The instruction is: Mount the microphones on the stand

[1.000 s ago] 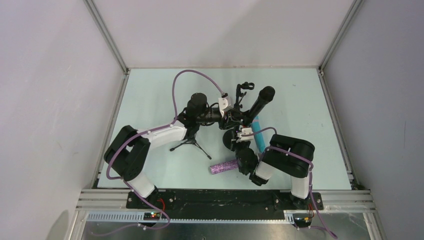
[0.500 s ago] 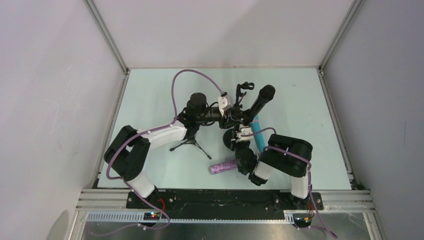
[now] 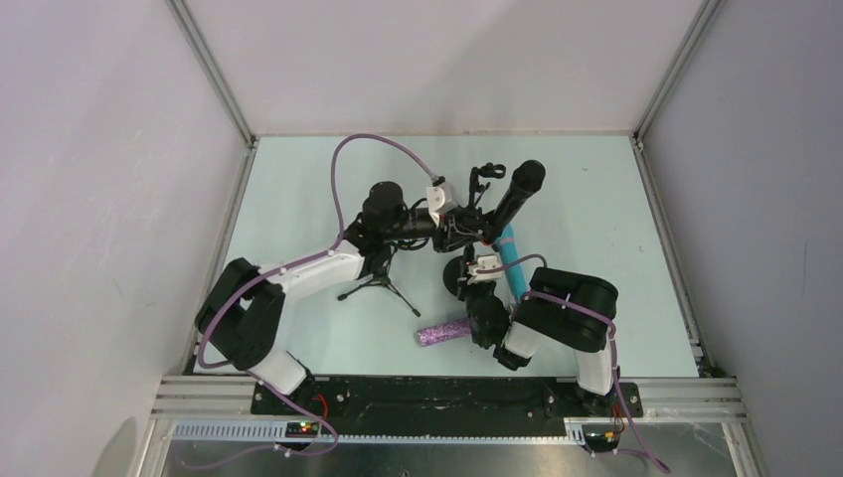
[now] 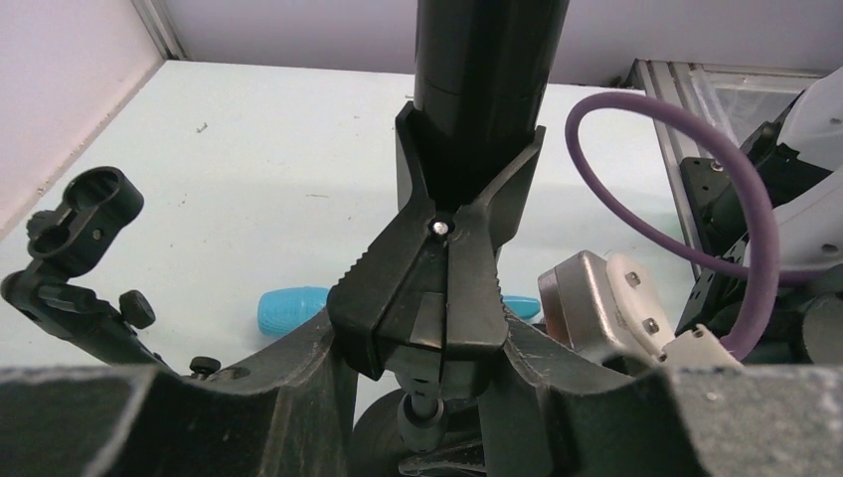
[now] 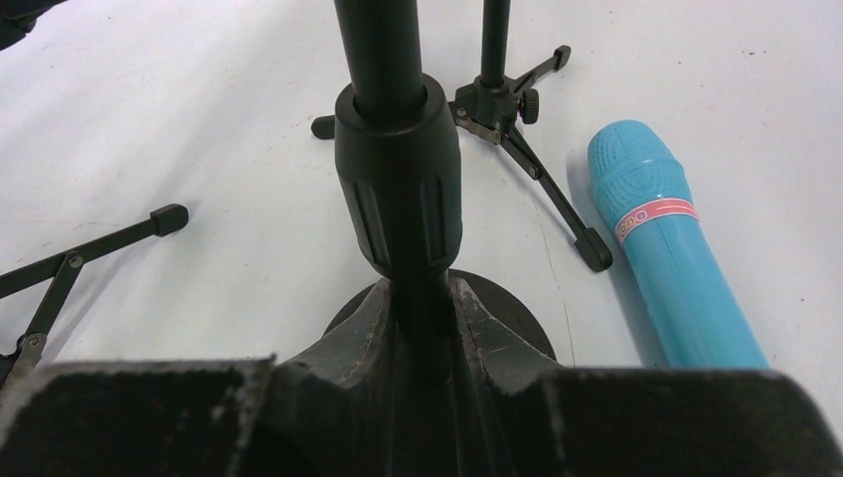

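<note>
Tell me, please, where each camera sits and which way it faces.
Top external: above and behind the bases, looking down on the table; left arm and right arm show whole.
Left wrist: on the left arm, looking along the left gripper at the clip around the black microphone; own fingers show.
Right wrist: looks down past the right gripper, shut on the stand pole; own fingers show.
Both wrist views share the light blue microphone.

Band: the pink ring (image 5: 651,221) just under the head of the light blue microphone (image 5: 686,288)
Lettering: pale letters that look like "one", turned sideways; reading unsure
Place: close to the right of the right gripper (image 5: 419,298)
Purple microphone (image 3: 444,332): too small to read any print
</note>
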Robot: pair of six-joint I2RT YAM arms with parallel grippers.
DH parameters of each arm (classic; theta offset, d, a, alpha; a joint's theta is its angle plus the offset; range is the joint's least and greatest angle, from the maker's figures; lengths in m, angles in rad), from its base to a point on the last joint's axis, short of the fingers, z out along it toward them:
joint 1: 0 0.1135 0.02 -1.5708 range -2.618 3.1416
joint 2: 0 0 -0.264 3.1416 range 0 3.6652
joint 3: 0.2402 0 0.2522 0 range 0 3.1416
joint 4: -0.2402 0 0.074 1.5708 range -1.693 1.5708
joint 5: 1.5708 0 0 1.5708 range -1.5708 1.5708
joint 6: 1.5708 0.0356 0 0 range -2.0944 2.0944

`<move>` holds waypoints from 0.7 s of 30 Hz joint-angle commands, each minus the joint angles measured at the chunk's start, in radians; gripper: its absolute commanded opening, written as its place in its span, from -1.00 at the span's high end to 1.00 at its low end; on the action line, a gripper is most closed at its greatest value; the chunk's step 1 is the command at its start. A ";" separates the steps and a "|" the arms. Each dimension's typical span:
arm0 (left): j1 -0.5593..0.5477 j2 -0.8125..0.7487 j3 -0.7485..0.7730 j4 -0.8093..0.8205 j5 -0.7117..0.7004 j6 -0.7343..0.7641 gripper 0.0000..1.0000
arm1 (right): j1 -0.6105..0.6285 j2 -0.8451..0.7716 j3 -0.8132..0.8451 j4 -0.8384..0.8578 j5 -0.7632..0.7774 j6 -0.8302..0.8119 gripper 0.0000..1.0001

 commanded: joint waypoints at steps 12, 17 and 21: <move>-0.003 -0.186 0.077 0.119 0.014 -0.086 1.00 | -0.006 0.049 0.005 -0.010 0.050 0.015 1.00; -0.003 -0.217 0.095 0.118 -0.001 -0.091 1.00 | -0.005 0.051 0.003 -0.010 0.049 0.018 1.00; -0.003 -0.237 0.109 0.118 -0.011 -0.106 1.00 | -0.005 0.055 0.002 -0.011 0.039 0.026 1.00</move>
